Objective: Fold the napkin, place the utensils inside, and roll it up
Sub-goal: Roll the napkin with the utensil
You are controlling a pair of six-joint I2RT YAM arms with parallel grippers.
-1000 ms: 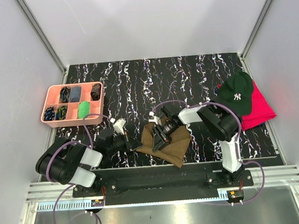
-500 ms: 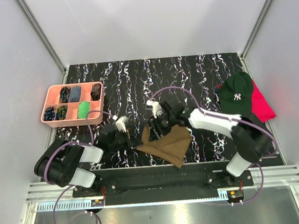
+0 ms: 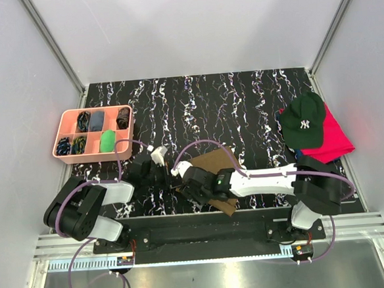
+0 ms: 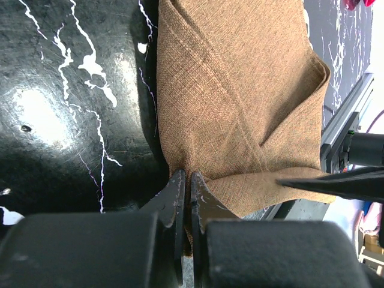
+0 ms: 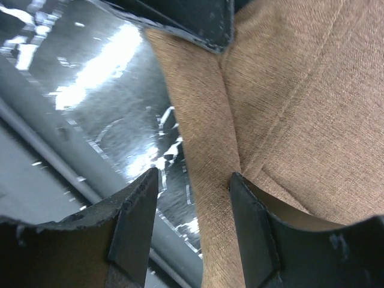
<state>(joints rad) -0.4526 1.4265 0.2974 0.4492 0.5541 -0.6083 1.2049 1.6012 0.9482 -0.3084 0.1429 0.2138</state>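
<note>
Left gripper (image 4: 185, 175) is pressed together on the near-left corner of the napkin (image 4: 240, 102), pinching the cloth where two folded layers meet. The napkin lies at the middle of the table's near edge, already doubled over itself, with a diagonal flap crossing its top.

A second ago the right gripper (image 5: 195, 177) sat over the napkin's left part with its jaws narrower. It has since turned almost on the spot beside the corner the left one holds, and its jaws have spread. They now stand apart astride a raised fold edge and grip nothing. In the top view the two grippers sit just beside each other.

This looks like a release and a reach for a fresh hold, so the folding is likely unfinished. I cannot make out the utensils.

Farther out on the table (image 3: 242, 101) are a pink tray (image 3: 66, 156) at the left, and a cap (image 3: 303, 124) on a red cloth (image 3: 337, 140) at the right.
</note>
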